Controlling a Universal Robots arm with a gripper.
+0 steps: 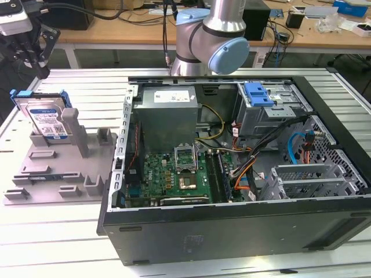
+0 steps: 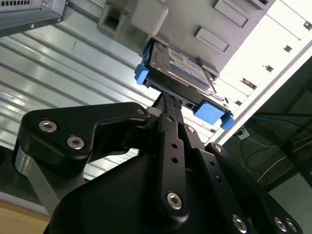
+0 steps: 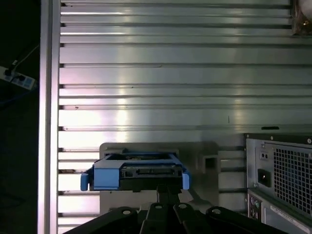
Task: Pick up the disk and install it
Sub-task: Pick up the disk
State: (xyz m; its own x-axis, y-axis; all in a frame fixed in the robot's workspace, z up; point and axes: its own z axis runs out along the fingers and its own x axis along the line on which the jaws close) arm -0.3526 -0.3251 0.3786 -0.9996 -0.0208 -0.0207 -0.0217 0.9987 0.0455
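Your disk (image 1: 47,119) stands on edge in the grey holder (image 1: 64,174), at the left of the exterior view. The gripper (image 1: 40,66) hangs just above it, in the upper left corner. Its jaws look pressed together, with nothing between them. If you descend like this, the tips may hit the blue bracket and tilt the disk. The ribbed metal table (image 1: 52,237) looks smooth, so the holder may slide. The open computer case (image 1: 232,231) stands close beside.

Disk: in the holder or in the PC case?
In the holder, not installed. In the exterior view the disk stands on edge in the grey holder, outside the open computer case.
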